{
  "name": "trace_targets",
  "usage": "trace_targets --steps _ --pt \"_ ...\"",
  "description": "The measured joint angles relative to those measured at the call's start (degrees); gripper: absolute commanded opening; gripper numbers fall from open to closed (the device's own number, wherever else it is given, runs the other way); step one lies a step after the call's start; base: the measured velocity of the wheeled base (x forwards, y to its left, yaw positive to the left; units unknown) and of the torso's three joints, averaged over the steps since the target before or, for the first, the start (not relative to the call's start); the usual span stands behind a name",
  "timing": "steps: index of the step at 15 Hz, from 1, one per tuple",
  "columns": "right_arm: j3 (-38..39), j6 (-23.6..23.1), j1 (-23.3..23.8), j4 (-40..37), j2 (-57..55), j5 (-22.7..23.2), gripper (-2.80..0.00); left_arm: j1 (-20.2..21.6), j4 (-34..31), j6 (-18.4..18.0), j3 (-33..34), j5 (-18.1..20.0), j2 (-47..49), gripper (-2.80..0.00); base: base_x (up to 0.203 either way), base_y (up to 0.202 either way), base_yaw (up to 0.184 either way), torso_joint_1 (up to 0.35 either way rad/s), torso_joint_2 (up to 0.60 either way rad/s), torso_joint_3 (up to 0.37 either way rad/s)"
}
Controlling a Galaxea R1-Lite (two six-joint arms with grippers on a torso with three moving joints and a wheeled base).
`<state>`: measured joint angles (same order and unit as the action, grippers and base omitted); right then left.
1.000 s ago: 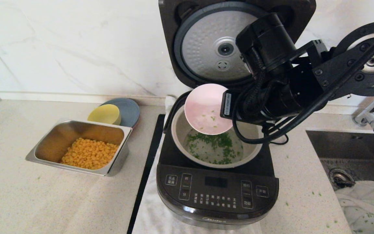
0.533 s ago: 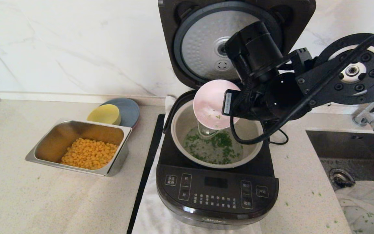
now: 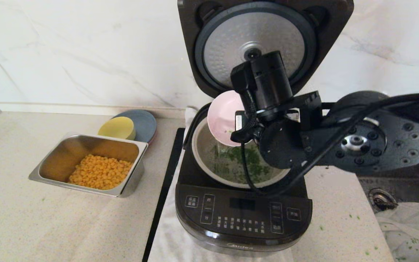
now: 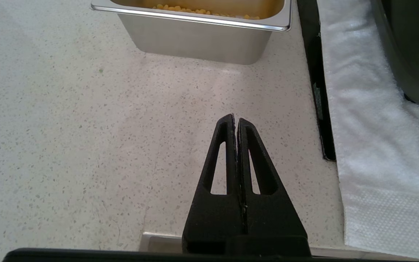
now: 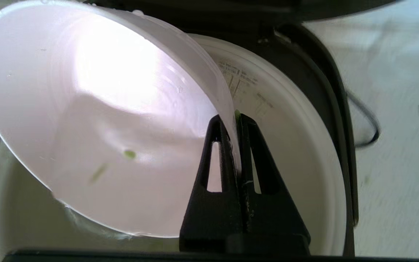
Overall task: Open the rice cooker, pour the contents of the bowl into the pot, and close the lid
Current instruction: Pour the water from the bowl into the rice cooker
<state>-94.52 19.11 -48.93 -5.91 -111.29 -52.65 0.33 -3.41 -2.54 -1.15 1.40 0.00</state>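
Cooker (image 3: 244, 214) on the surface (image 3: 31, 225) with lid (image 3: 255, 43) raised upright, its dimpled inner plate facing forward. Right gripper (image 5: 236, 118), fingers (image 5: 219, 145) pinched on the rim of the bowl (image 3: 224, 118), holds it steeply tilted above the pot (image 3: 204, 153). Green bits (image 3: 253, 160) lie in the pot; a few cling inside the bowl. Left gripper (image 4: 235, 122), fingers pressed together and holding nothing, hangs over the surface near the tray (image 4: 202, 40) of corn.
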Motion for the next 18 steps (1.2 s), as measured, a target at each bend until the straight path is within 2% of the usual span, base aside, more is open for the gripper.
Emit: trace_targets --steps 2,5,10,11,13,18 --pt "7.8 -7.3 -0.3 12.3 0.5 -0.9 -2.8 0.0 0.0 0.0 0.0 0.0 0.0 -2.8 0.0 0.0 0.0 0.0 0.0 0.0" --pt "18.4 -20.1 -0.4 35.1 1.0 -1.2 -2.8 0.0 0.0 0.0 0.0 0.0 0.0 -2.8 0.0 0.0 0.0 0.0 0.0 0.0" --pt "33.7 -45.4 -1.0 79.8 -0.8 0.6 -2.8 0.0 0.0 0.0 0.0 0.0 0.0 -2.8 0.0 0.0 0.0 0.0 0.0 0.0" --pt "36.3 -49.1 -1.8 86.3 -1.1 1.1 -2.8 0.0 0.0 0.0 0.0 0.0 0.0 -2.8 0.0 0.0 0.0 0.0 0.0 0.0" --pt "38.0 -51.8 -3.3 92.8 -0.7 1.4 -2.8 0.0 0.0 0.0 0.0 0.0 0.0 -2.8 0.0 0.0 0.0 0.0 0.0 0.0" --pt "37.3 -52.6 -6.1 93.1 1.6 1.4 -2.8 0.0 0.0 0.0 0.0 0.0 0.0 -2.8 0.0 0.0 0.0 0.0 0.0 0.0"
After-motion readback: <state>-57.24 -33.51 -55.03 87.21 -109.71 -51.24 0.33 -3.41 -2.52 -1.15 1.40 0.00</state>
